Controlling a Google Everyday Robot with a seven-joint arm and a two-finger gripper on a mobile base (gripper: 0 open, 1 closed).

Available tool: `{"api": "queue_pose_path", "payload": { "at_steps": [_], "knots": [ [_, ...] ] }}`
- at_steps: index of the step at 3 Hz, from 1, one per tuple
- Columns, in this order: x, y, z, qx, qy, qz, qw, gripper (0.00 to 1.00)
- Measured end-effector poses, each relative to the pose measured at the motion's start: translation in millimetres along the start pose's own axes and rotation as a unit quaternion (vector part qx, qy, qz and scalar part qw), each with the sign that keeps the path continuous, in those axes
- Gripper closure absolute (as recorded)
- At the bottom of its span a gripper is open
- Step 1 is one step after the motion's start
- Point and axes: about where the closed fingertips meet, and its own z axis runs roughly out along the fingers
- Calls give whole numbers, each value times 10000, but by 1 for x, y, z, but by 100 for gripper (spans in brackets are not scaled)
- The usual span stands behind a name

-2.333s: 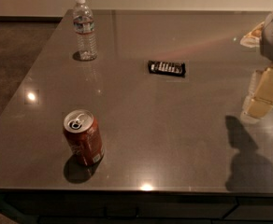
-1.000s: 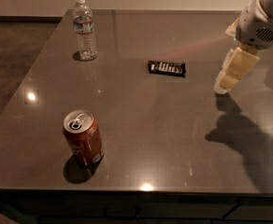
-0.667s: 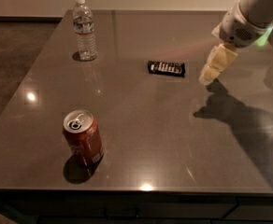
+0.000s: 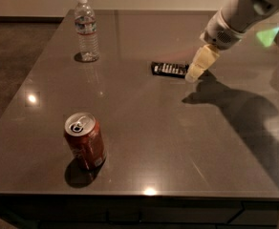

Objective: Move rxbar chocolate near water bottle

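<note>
The rxbar chocolate (image 4: 168, 69), a flat black wrapper with white lettering, lies on the dark table (image 4: 144, 128) right of centre. The water bottle (image 4: 86, 29), clear with a white cap, stands upright at the far left of the table. My gripper (image 4: 195, 74), with pale yellow fingers, hangs from the white arm that reaches in from the upper right. It sits just at the right end of the bar, low over the table. The bar lies flat on the table.
A red-brown soda can (image 4: 85, 141) stands upright near the table's front left. The table's front edge (image 4: 144, 194) runs along the bottom. The arm's shadow (image 4: 235, 109) falls on the right side of the table.
My gripper has moved left and down from the right side of the table to the right end of the bar. The bar, bottle and can have not moved.
</note>
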Motion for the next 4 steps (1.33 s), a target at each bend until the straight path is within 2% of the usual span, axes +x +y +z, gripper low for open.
{"api": "queue_pose_path", "payload": {
  "at_steps": [2,4],
  "knots": [
    [-12,-10,47,-324,-107,167,9993,0],
    [-23,-9,68,-470,-88,102,9988,0]
  ]
}}
